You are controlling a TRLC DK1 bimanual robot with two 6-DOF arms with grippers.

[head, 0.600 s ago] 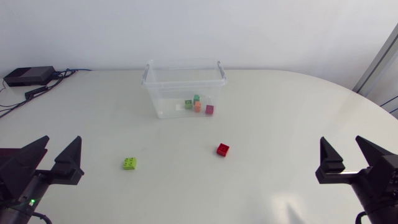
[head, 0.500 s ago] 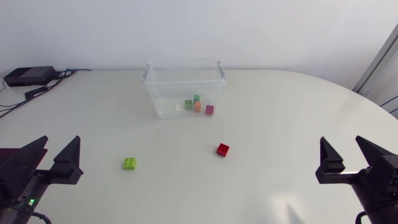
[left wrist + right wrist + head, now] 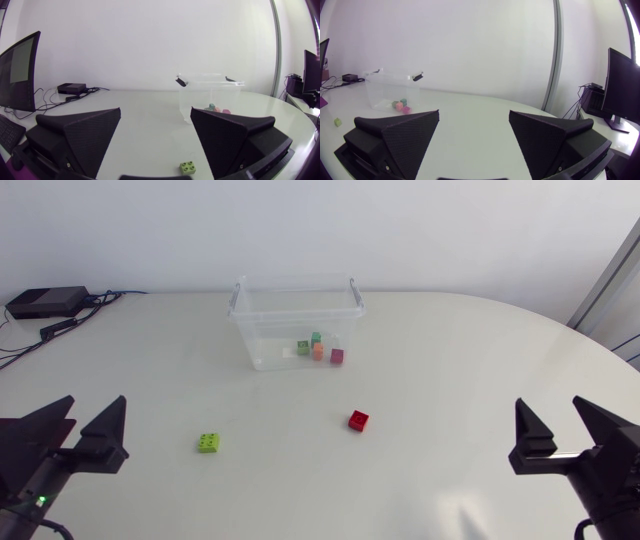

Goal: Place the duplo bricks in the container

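Both claws hang low at the near edge of the surface (image 3: 450, 360), fingers spread wide and holding nothing: the left claw (image 3: 96, 405) at the near left, the right claw (image 3: 548, 405) at the near right. Two Duplo bricks lie loose. The lime-green brick (image 3: 209, 442) is nearer the left claw, and the red brick (image 3: 358, 420) sits around the middle, near the clear container (image 3: 270, 340) at the far side. A few small bricks (image 3: 318, 348) already lie inside it.

The main risk is a wedge finger landing on a brick's edge, since both bricks are small and lie at an angle. That would probably skid the brick along the smooth surface rather than trap it. The container is light and see-through, with handles jutting from its rim. A low carry could clip the wall and shove the box or knock the brick loose.

The head view alone shows both loose bricks and both claws together. The left wrist view shows the green brick just ahead between its fingers with the container beyond, but not the red one. The right wrist view shows the container and the green brick far across the surface. The red brick does not show there either.
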